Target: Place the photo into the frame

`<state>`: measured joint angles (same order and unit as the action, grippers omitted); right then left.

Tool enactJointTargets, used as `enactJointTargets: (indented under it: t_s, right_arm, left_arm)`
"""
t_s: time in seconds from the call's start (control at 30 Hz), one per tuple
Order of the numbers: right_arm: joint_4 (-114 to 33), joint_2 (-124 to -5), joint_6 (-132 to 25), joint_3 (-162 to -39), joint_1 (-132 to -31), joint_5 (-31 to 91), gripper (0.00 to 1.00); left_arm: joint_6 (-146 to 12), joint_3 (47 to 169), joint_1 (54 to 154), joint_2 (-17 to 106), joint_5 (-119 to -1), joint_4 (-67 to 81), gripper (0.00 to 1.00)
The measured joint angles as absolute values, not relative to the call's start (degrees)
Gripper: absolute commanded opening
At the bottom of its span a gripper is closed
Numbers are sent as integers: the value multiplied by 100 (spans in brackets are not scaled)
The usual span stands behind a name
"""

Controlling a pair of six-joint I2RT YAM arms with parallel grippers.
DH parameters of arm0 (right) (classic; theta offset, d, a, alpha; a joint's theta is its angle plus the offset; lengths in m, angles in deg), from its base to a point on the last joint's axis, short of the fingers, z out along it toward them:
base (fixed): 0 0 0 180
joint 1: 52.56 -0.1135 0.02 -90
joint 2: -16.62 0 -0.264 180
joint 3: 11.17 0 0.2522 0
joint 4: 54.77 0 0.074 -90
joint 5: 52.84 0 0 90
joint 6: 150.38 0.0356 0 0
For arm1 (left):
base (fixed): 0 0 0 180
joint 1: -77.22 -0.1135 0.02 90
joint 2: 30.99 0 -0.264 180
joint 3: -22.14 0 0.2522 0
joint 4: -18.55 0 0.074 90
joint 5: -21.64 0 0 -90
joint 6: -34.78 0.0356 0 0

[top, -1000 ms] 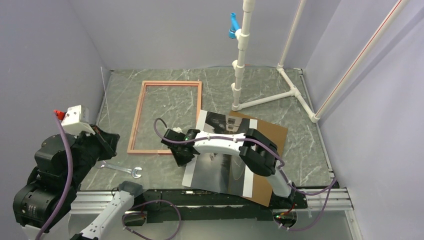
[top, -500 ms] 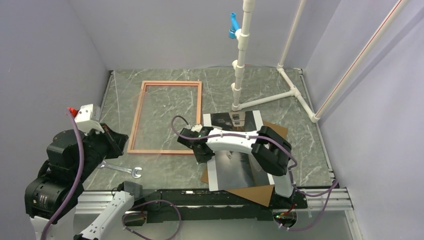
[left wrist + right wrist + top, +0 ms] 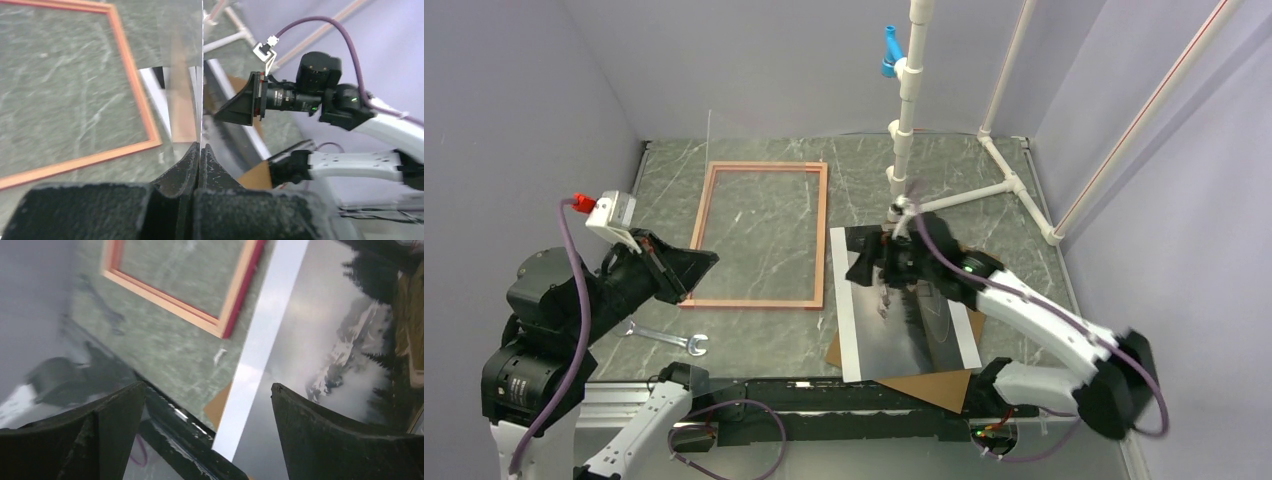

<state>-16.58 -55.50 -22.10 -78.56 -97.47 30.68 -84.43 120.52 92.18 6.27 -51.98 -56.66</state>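
The salmon frame [image 3: 764, 235] lies flat on the marble table, left of centre. The photo [image 3: 909, 315], a grey cloudy landscape with white bands, lies face up on the brown backing board [image 3: 904, 385] just right of the frame. My right gripper [image 3: 871, 268] hovers over the photo's far left corner, open and empty. In the right wrist view the open right gripper [image 3: 207, 385] looks down on the photo [image 3: 325, 355] and a frame corner [image 3: 225, 322]. My left gripper [image 3: 699, 262] hangs high over the frame's near left corner. The left gripper [image 3: 199, 146] is shut on a thin clear sheet [image 3: 202, 75] seen edge-on.
A metal wrench [image 3: 669, 340] lies near the front edge, left of the backing board. A white pipe stand [image 3: 904, 130] with a blue fitting rises at the back, its legs spreading right. Grey walls close in on both sides.
My right gripper opened and let go of the photo, which now lies flat on the board; the arm swung back to the right. My left arm moved toward the frame with the clear sheet.
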Motion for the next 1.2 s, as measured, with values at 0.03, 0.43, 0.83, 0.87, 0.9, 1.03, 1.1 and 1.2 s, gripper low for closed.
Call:
enactJointTargets:
  t_s: [0.03, 0.43, 0.83, 0.87, 0.9, 1.03, 1.1, 1.2]
  right_arm:
    - [-1925, -5117, -2214, -7582, -9528, 2812, 99]
    - [-6117, -3930, -522, -5720, -8036, -505, 99]
    - [-11059, -4619, 2435, -5620, -7716, -1782, 66]
    - [-11341, -4680, 2675, -5620, -7675, -1832, 66]
    - [-11608, -4735, 2881, -5620, -7629, -1865, 66]
    - [-12071, -4794, 3314, -5620, -7612, -2005, 67]
    - [-12134, -4770, 3401, -5620, -7612, -2049, 67]
    - [-12130, -4693, 3482, -5620, -7612, -2060, 66]
  left_arm:
    - [-8511, 12046, 9218, 631, -5038, -5522, 0]
    - [-9798, 11580, 9218, 544, -3307, -3428, 0]
    - [-10036, 11235, 9218, 323, -3141, -3045, 0]
    - [-10032, 11200, 9218, 284, -3220, -3056, 0]
    - [-10025, 11165, 9218, 247, -3281, -3076, 0]
    - [-9982, 11090, 9218, 157, -3495, -3237, 0]
    - [-9962, 11079, 9218, 148, -3578, -3305, 0]
    - [-9977, 10942, 9218, 81, -3703, -3270, 0]
